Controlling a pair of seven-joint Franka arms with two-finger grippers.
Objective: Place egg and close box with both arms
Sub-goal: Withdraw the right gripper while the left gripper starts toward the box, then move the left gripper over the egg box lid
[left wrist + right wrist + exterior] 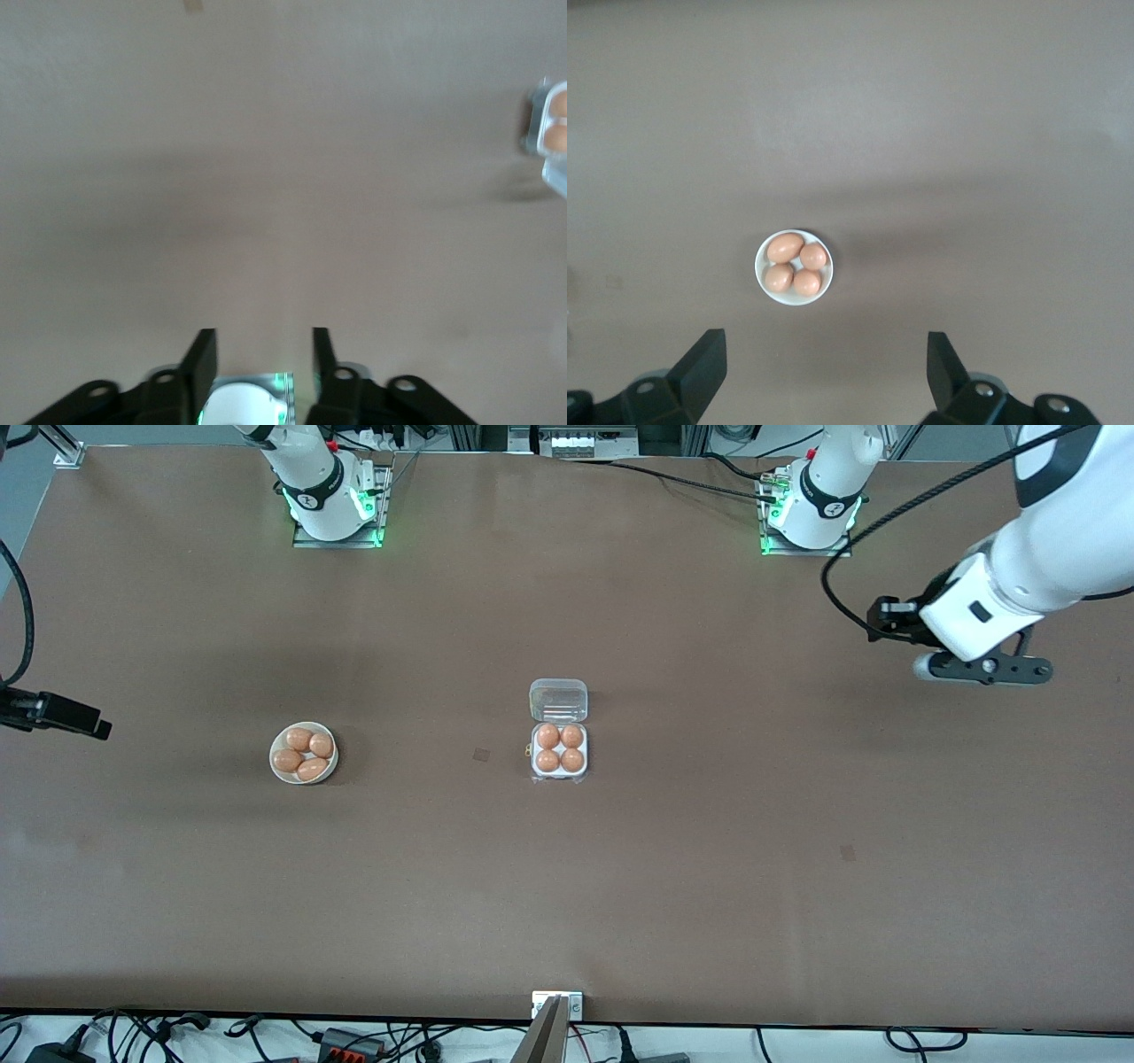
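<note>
Four eggs fill the box [559, 749], one per cell, so no single egg can be picked out as the task's own; the placing part looks done and what remains, as I judge it, is the lid. The clear lid [558, 700] lies flung open flat on the table, hinged at the box edge farther from the front camera, which leaves the cells open from above and gives the arms a free edge to lift. The box sits mid-table, between the two arms' ends. Four more eggs rest in the bowl [303, 752], well apart from the box toward the right arm's end; the bowl serves as the supply, kept within the right arm's reach. Right gripper [826, 363]: high over the table near the bowl, fingers spread wide, nothing between them; its wrist view looks straight down with the bowl centred between the fingers. Only a dark part of it shows at the front view's edge. Left gripper [261, 361]: up over bare table at the left arm's end, well apart from the box, fingers parted by a moderate gap and empty; the box shows only at the edge of its wrist view [551, 128]. Both arms stand off, clear of the box.
</note>
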